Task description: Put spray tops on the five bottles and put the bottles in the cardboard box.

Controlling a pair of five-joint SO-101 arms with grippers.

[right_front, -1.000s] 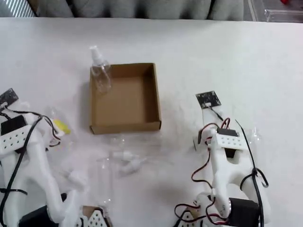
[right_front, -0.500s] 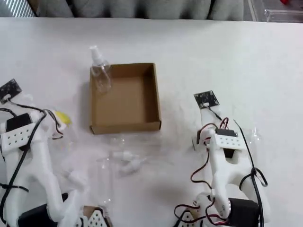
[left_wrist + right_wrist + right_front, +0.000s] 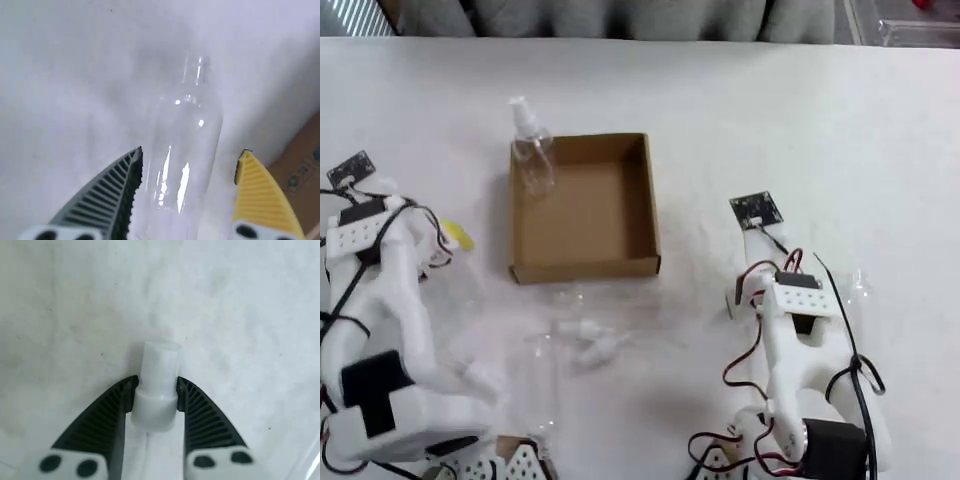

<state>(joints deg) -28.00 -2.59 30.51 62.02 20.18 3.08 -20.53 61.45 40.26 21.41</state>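
plastic, clear and thin-walled, is what we have to deal with here. an empty bottle (image 3: 192,115) lies on its side on the white desk (image 3: 770,110), open neck pointing away from the left claw (image 3: 190,151). that claw is spread wide, grey finger on one side of the body and yellow finger on the other, neither pressing on it. the cardboard box (image 3: 585,268) is just beside it.

we judge the bottle very light, smooth and a little springy. it would roll or skid off a glancing touch, and a hard squeeze would dent it. the best hold looks like mid-body, ribbed pads square across the widest part, not the tapering shoulder.

the right claw (image 3: 156,382) is clenched on a white spray top (image 3: 159,365), gripping its collar with the narrower end sticking out towards the desk. the top looks stiff and small, so a firm pinch suits it. its thin dip tube is probably the fragile part and should stay clear of the bottle rim while threading in.

a capped bottle (image 3: 532,160) stands at the box's far left corner; we cannot tell whether inside or just outside. loose spray tops (image 3: 592,342) lie on the desk in front of the box.
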